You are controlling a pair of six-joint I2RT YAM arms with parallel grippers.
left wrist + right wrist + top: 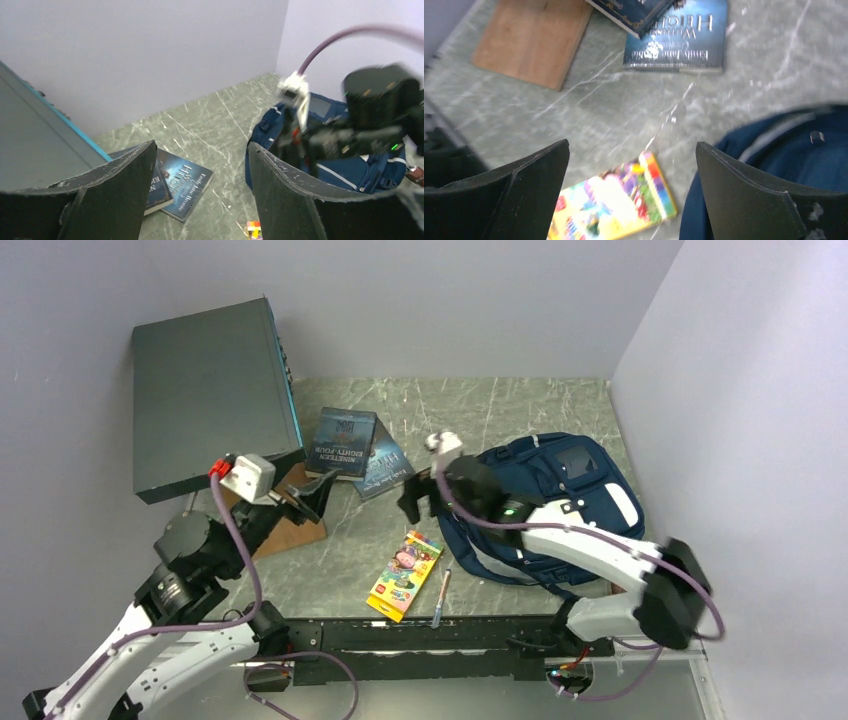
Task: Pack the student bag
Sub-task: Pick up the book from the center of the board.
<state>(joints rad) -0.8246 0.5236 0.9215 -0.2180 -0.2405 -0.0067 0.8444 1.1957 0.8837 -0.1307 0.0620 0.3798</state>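
Two grippers, both spread wide and holding nothing. My right gripper (631,147) hovers above the table; the student bag (545,468) lies flat just under and beside its right finger. My arm covers the bag's mouth, so I cannot tell what is inside. A colourful crayon box (624,200) lies below the gap between the fingers, just beside the bag. My left gripper (201,146) hangs over two overlapping books (185,182), the bag off to its right.
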